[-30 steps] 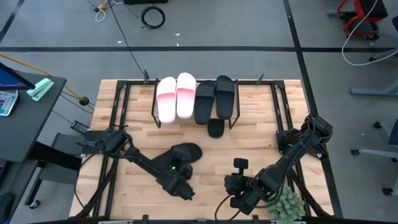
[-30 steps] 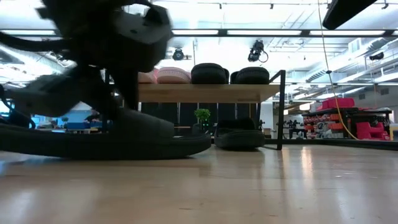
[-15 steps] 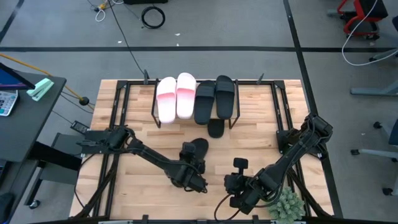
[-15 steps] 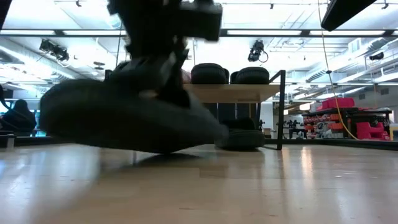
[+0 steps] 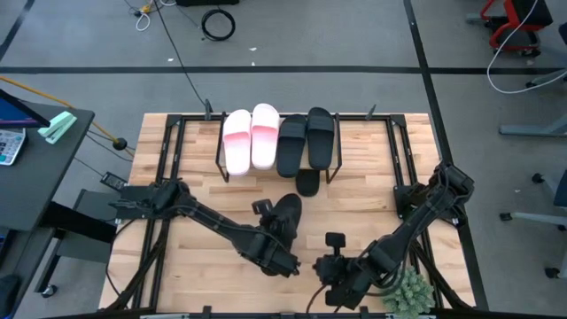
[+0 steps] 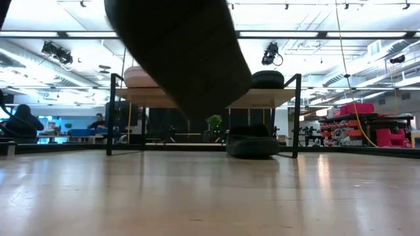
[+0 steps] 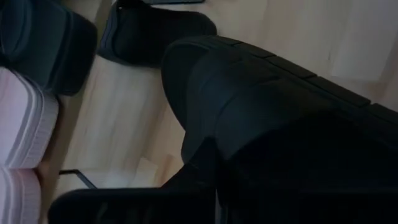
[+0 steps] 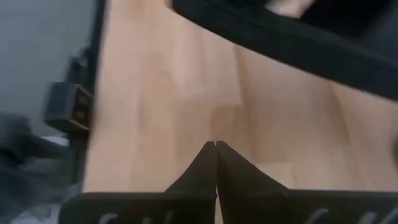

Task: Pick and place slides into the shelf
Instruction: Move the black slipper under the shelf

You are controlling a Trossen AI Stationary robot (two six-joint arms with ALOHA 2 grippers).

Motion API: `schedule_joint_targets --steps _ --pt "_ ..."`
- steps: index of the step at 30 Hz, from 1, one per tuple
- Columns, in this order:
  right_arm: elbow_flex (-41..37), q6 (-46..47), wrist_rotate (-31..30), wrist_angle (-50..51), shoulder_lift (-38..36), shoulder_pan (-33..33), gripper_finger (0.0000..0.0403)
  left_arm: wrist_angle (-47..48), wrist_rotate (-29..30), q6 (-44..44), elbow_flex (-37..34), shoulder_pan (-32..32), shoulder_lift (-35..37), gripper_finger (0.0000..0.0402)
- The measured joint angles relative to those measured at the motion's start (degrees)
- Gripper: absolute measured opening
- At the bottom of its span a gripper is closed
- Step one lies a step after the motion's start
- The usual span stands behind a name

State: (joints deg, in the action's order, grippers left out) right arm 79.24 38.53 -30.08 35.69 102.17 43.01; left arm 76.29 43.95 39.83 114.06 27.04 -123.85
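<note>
Midair above the table's centre, a black slide (image 5: 285, 215) hangs clamped in the left gripper (image 5: 273, 232), its long axis running roughly from the table's near edge toward the shelf (image 5: 276, 142), tilted slightly to the right, one end toward the shelf. In the low view the same slide (image 6: 184, 52) fills the upper middle, lifted clear of the wood. The left wrist view shows its ribbed strap (image 7: 261, 93) directly ahead of the left arm's own fingers, which grasp it.

On the shelf's plank top four slides lie side by side, all lengthwise front to back: two pale pink slides (image 5: 250, 139) on the left half, two black slides (image 5: 306, 140) on the right half, each touching its neighbour. A sixth slide, black (image 5: 307, 182), rests on the table below the shelf's right half, its near end poking out toward the table's centre; the low view shows it (image 6: 252, 145) flat on the wood between the thin black legs.

The right gripper (image 5: 333, 266) moves in midair near the table's front edge, right of centre; its fingers (image 8: 205, 168) are pressed together, holding nothing. A small green plant (image 5: 409, 291) sits at the front right corner.

The table (image 5: 204, 266) is light wooden planks inside a black metal frame (image 5: 168, 142). Grey floor surrounds it, with a coiled cable (image 5: 218, 24) beyond the back edge. Ceiling strip lights and seated people (image 6: 23, 122) show in the room behind.
</note>
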Motion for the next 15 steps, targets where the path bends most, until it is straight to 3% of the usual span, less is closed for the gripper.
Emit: schedule_joint_targets --steps 10,15 --pt "0.0 -23.4 -3.1 -3.3 0.3 2.5 0.0006 0.4 -6.5 3.1 -2.4 -5.6 0.0 0.0015" --pt "0.0 -33.4 -2.9 -8.0 0.3 1.8 0.0042 -0.2 -6.7 3.0 -2.4 -6.9 0.0 0.0023"
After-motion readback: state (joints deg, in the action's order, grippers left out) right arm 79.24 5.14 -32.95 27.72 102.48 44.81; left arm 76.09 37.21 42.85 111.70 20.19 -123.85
